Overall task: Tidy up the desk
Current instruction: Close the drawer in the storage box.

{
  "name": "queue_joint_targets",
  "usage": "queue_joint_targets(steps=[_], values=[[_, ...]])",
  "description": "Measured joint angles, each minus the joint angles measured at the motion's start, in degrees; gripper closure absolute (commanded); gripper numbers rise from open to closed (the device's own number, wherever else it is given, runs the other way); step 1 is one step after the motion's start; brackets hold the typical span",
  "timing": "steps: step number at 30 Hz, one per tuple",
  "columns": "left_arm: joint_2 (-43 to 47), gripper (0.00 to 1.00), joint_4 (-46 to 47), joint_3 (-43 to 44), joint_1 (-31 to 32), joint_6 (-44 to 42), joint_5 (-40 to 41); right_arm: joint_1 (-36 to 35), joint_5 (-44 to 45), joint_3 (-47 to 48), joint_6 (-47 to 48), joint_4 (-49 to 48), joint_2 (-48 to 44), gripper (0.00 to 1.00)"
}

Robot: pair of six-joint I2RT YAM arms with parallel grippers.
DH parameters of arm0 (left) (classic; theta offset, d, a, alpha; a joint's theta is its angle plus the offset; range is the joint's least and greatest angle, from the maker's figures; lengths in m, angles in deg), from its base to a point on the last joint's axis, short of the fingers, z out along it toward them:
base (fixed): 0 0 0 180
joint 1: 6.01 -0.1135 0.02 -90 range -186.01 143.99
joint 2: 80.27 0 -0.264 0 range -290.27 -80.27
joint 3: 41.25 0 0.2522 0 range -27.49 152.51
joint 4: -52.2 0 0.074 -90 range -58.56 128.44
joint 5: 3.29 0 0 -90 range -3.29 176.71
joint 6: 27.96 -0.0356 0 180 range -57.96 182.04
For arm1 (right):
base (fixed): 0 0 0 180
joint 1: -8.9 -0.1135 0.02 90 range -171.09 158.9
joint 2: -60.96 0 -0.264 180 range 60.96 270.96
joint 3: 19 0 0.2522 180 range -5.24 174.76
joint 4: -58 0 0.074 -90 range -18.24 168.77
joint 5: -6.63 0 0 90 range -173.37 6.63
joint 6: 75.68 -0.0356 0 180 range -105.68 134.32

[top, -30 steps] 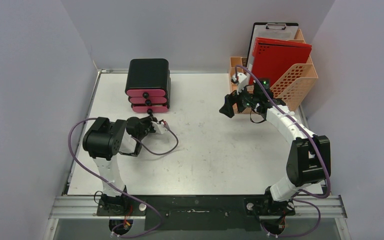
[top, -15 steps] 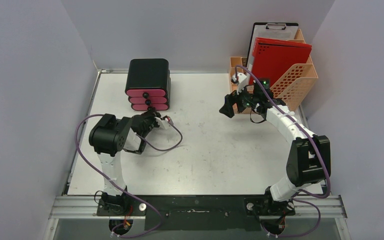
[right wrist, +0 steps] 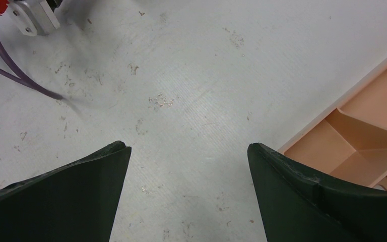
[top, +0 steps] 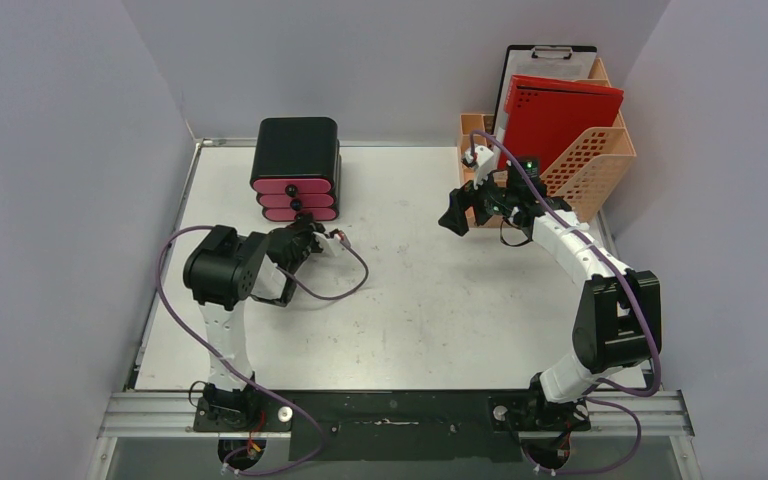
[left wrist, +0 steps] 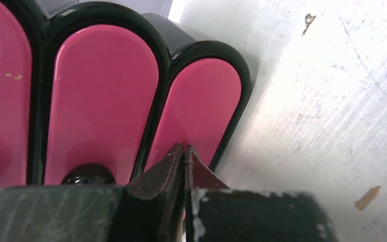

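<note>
Where the desk (top: 430,300) lies under the black drawer box (top: 295,150), we see the left gripper (left wrist: 185,151) pressed together just before its front, right gripper (right wrist: 187,147) spread wide, well right of it.

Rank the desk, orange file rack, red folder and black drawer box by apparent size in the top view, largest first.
1. desk
2. orange file rack
3. red folder and black drawer box: too alike to rank.
</note>
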Motion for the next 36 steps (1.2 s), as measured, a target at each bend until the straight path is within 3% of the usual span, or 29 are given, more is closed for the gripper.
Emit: queue_joint_targets(steps=[14,20,28,32,36], values=[[-0.79,1.00,0.07,-0.26,0.70,0.59,1.40,0.00,0.00,0.00,0.00,0.15,0.04,0.10],[7.93,1.00,-3.21,-7.41,-1.03,3.82,-2.49,0.00,-0.02,0.00,0.00,0.39,0.28,0.10],[25.00,0.82,-17.42,-8.39,-7.78,11.34,-14.10,0.00,-0.04,0.00,0.00,0.39,0.31,0.10],[26.95,0.80,-25.73,-5.84,-10.10,13.14,-18.82,0.00,-0.04,0.00,0.00,0.42,0.31,0.10],[27.80,0.66,-32.44,-5.18,-10.36,13.57,-21.59,0.00,-0.04,0.00,0.00,0.42,0.31,0.10]])
